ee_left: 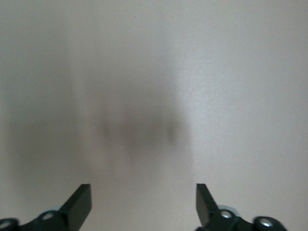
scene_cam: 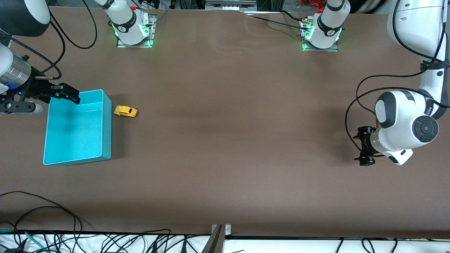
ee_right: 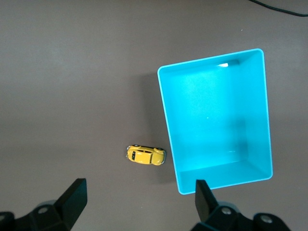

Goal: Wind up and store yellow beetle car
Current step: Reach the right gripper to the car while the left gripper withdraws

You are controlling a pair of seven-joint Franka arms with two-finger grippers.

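Observation:
The yellow beetle car (scene_cam: 125,111) stands on its wheels on the brown table, right beside the teal bin (scene_cam: 106,133), on the bin's side toward the left arm's end. It also shows in the right wrist view (ee_right: 146,155) beside the bin (ee_right: 166,120), which is empty. My right gripper (scene_cam: 72,95) is open and empty, up in the air over the bin's corner farthest from the front camera; its open jaws (ee_right: 139,192) frame bare table. My left gripper (scene_cam: 364,146) is open and empty, low over bare table at the left arm's end.
The two arm bases (scene_cam: 133,26) (scene_cam: 321,30) stand along the table edge farthest from the front camera. Loose cables (scene_cam: 52,225) lie along the edge nearest that camera. A wide stretch of bare table (scene_cam: 232,123) lies between the car and the left gripper.

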